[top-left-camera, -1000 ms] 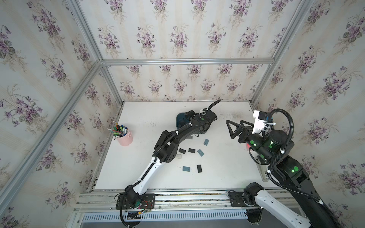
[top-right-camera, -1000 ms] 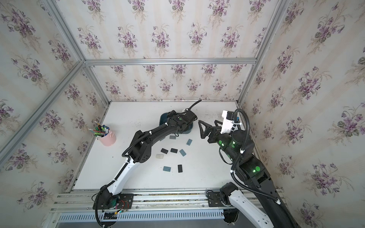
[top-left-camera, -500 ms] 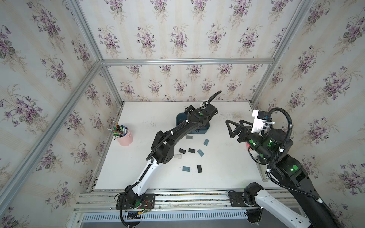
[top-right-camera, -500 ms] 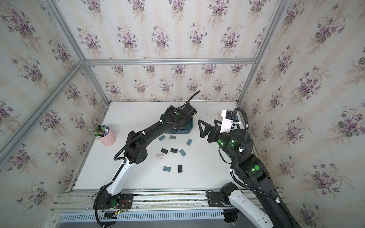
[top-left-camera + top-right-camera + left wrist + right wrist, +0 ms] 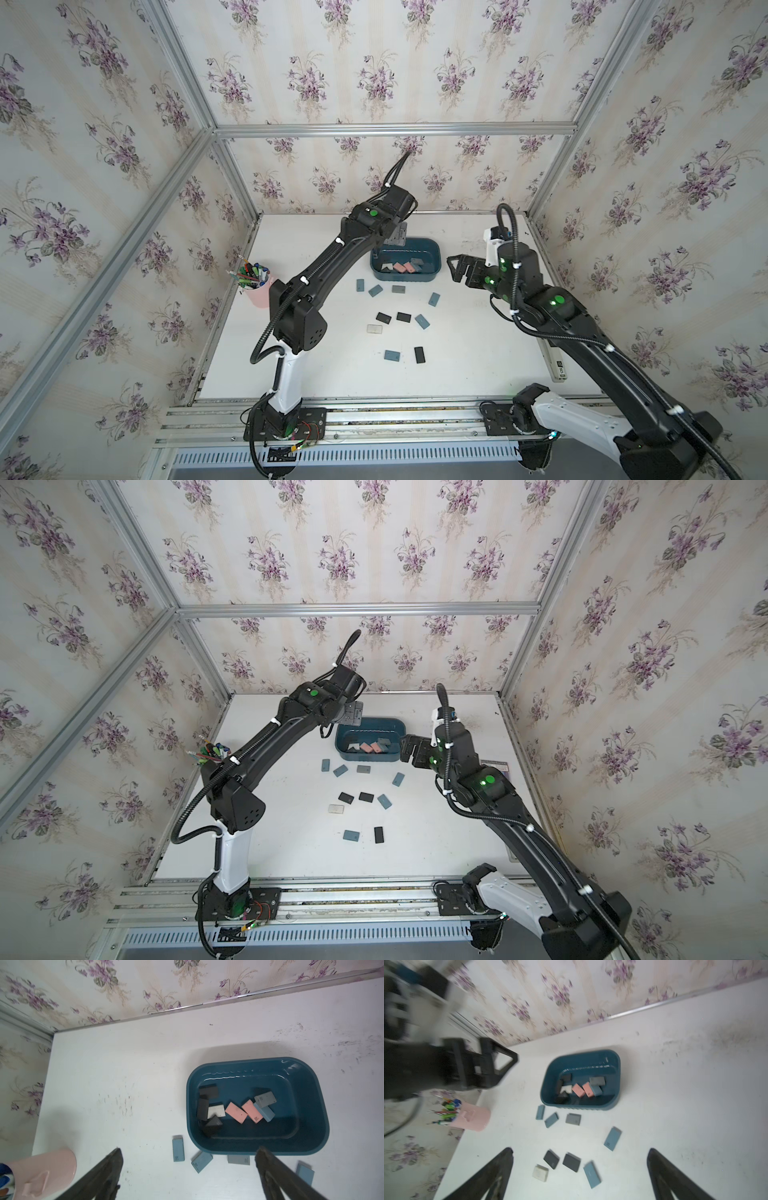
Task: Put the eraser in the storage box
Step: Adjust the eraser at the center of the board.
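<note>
The storage box (image 5: pixel 405 248) (image 5: pixel 370 725) is a dark teal tub at the rear middle of the table, also showing in the wrist views (image 5: pixel 311 1105) (image 5: pixel 614 1064). Several erasers lie inside it, among them a pink eraser (image 5: pixel 235 1115) and a black eraser (image 5: pixel 208 1091). Several more lie loose on the table in front, such as a blue eraser (image 5: pixel 178 1150) and a white eraser (image 5: pixel 540 1172). My left gripper (image 5: pixel 190 1152) (image 5: pixel 351 715) hovers open and empty above the box's left rear side. My right gripper (image 5: pixel 455 268) (image 5: pixel 580 1151) is open and empty, to the right of the box.
A pink pen cup (image 5: pixel 259 291) (image 5: pixel 471 1118) full of pens stands at the table's left edge. Black erasers (image 5: pixel 403 317) and blue erasers (image 5: pixel 392 355) are scattered over the middle. Papered walls close in the table at the back and both sides.
My left arm has lifted and drawn back from over the box, so the box's inside now shows. My right gripper has shifted a little toward the box.
</note>
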Controlling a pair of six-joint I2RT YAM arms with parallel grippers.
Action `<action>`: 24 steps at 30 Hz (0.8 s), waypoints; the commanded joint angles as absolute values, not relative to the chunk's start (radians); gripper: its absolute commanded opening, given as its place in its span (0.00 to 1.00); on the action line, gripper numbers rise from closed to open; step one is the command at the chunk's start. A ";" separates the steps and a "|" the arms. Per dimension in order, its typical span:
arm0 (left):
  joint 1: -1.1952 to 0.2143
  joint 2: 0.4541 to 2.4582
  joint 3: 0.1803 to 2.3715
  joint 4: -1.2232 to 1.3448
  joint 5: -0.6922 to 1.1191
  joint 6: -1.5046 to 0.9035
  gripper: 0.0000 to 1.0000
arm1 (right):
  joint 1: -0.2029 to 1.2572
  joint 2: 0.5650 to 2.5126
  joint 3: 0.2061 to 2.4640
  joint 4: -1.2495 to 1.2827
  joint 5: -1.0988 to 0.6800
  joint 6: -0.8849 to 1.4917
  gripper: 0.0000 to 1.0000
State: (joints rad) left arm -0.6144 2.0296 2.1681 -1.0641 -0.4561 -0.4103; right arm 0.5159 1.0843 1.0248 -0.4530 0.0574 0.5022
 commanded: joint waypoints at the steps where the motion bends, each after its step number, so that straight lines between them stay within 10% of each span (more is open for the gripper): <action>1: -0.602 1.960 2.080 -1.128 -0.356 -0.522 0.99 | 0.515 1.170 0.995 -0.452 0.017 0.540 1.00; 24: -0.548 1.709 1.651 -1.088 -0.233 -0.553 0.99 | 0.531 1.753 1.038 -0.319 0.057 0.553 0.78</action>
